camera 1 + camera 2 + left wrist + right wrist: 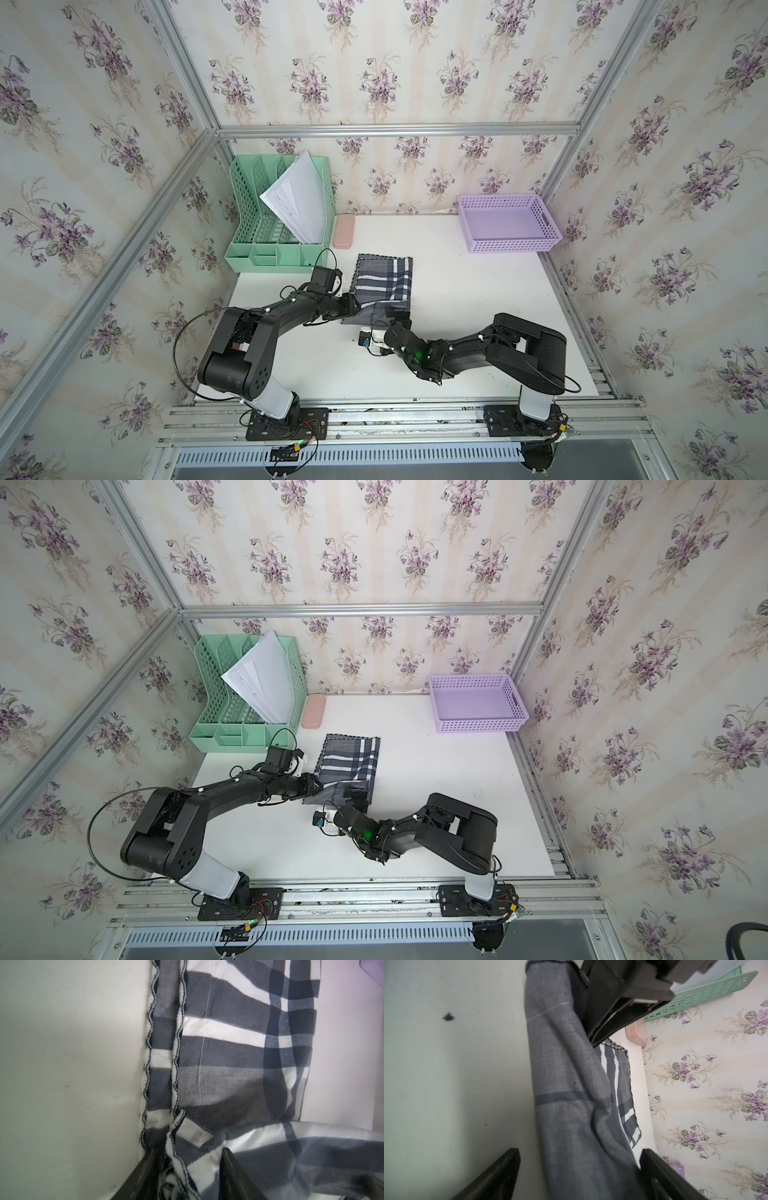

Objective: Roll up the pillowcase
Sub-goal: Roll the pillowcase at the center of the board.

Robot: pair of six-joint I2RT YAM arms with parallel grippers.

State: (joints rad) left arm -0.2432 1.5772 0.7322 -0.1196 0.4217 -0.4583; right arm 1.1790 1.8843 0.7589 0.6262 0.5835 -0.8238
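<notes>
The pillowcase [384, 282] lies folded into a roughly square plaid pad in the middle of the white table [478, 299], just in front of the green file rack [249, 216], with its near end turned up into a loose grey flap [566, 1084]. It is thin woven cotton: light, limp and without any spring, so it should crease wherever it is pressed and slump as soon as it is let go. The left gripper [189, 1150] has its fingers part open around the bunched near corner, beside the scalloped edge [148, 1043]. The wrist view cuts off the fingertips, so how deep the cloth lies between them is unclear. The right gripper [579, 1151] stands with its fingers wide apart, straddling the raised flap without pinching it. For an even roll, the best hold is probably at both ends of the turned edge, through all layers at once. A grip on a single layer would peel the fold open, and the smooth cloth may slide on the table.
</notes>
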